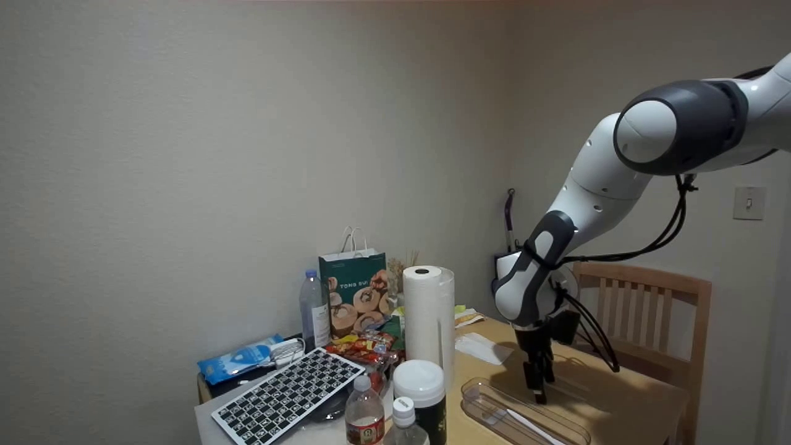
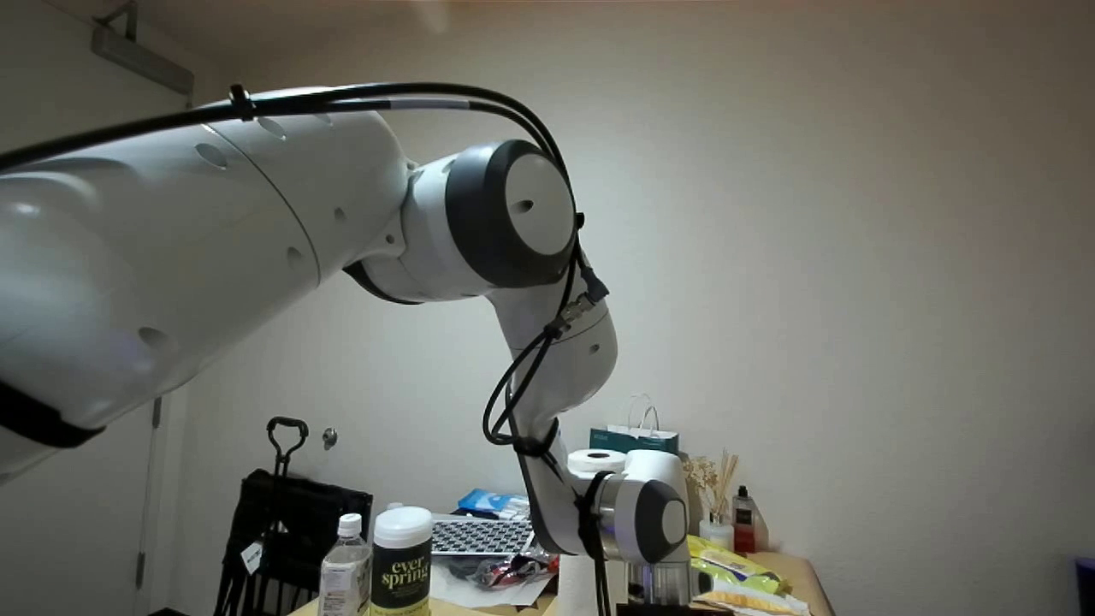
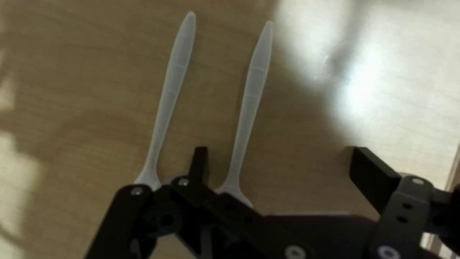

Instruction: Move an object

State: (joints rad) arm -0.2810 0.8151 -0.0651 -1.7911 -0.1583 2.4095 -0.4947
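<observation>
I had the fingers (image 3: 373,176) well apart, aimed down at the desk (image 1: 630,402) near a clear tray (image 1: 479,402). In my wrist view a pale utensil (image 3: 251,97) lay on the desk, its handle showing between the fingers, closer to one than the other. A second utensil (image 3: 169,93) lay alongside, outside that gap. Their wider ends were partly hidden. I saw a white stick (image 1: 532,426) in the tray.

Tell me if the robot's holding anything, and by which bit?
Nothing is held. The gripper is open; in the wrist view, one pale utensil lies between its jaws, not clamped.
</observation>
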